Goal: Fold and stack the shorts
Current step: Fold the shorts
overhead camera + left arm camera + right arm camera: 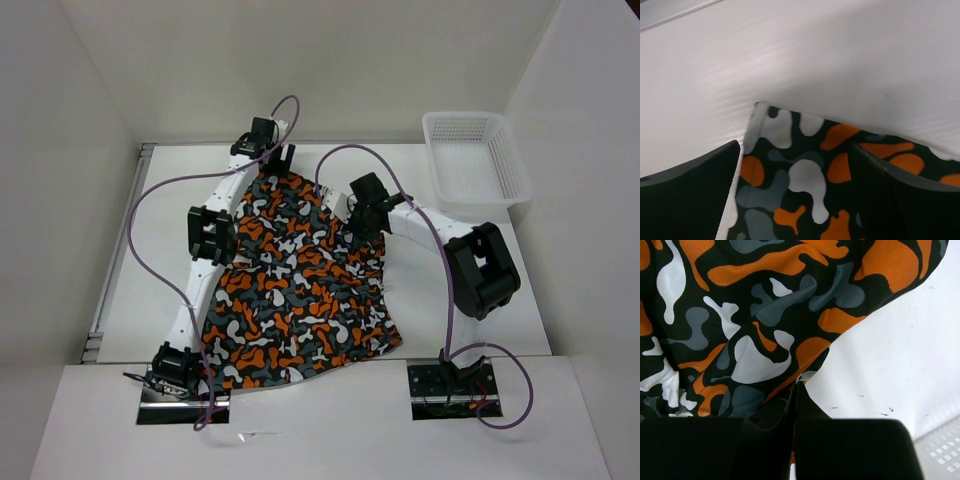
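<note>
My left claw (795, 165) is stretched far forward, tipped down at the shorts' (300, 290) far corner. Its fingers (695, 190) are spread wide, and the white-edged corner lies loose between them. The shorts spread flat from there back toward my bases. My right arm bends inward at the elbow, its claw (362, 212) pressed together and pinching the shorts' right edge. A white mesh basket (475, 155) sits beyond it to the right.
</note>
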Robot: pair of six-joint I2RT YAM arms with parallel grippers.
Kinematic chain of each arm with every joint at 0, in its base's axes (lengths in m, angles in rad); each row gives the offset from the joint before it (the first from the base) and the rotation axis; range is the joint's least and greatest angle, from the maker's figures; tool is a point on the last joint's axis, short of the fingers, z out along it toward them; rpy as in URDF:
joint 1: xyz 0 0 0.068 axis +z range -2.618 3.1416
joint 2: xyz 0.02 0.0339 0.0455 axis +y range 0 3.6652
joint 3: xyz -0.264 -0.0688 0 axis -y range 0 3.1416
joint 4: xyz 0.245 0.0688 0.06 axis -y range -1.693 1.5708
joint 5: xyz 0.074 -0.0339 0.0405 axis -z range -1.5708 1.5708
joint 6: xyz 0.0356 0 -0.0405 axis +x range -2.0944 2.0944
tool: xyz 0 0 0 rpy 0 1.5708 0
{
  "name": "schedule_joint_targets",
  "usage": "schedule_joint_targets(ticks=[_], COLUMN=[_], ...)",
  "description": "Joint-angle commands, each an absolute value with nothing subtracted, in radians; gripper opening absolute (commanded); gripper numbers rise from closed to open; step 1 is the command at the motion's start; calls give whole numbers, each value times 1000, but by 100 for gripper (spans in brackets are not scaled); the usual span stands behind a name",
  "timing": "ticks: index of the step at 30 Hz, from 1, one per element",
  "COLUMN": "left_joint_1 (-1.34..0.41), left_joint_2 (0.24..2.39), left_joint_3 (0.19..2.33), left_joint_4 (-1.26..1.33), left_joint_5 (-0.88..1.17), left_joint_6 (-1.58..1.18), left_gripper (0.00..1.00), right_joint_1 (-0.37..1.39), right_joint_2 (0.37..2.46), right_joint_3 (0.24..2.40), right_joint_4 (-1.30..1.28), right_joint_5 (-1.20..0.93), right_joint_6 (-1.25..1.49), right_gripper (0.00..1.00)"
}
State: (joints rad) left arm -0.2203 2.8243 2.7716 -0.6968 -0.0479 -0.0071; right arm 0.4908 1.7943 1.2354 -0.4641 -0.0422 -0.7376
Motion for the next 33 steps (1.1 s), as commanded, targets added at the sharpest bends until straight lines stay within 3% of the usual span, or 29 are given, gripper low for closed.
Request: schedule_joint_targets(ticks=[1,3,7,8,12,17,20,24,33], left_joint_1=[-210,-210,-219,-219,-229,-218,-195,-173,-173], left_joint_2=[2868,2879,2899,2899,2899,2872,2861,2732,2502], left_joint_3=[2804,2804,2818,2818,2856,2954,3118,3129,3129], left_joint_4=[-675,-689,-698,-709,-709,-709,-689,-638,-940], left_joint_5=[-104,-68,-2,-2,31,-8,-50,-43,38], left_joint_6=[0,0,0,0,0,0,0,0,0], left_gripper=[94,92,66,49,1,0,0,0,0], right_joint_1=[489,489,489,489,489,489,477,439,408], right_joint_2=[1786,1795,1804,1804,1804,1804,1804,1825,1773], right_joint_3=[1281,1290,1299,1299,1299,1270,1270,1340,1470], right_joint_4=[-488,-488,-488,-488,-468,-355,-246,-141,-150], right_joint_5=[-64,-64,-64,-64,-29,86,195,308,319], right_joint_6=[-723,-723,-723,-723,-713,-713,-713,-713,-773], right_gripper=[0,0,0,0,0,0,0,0,0])
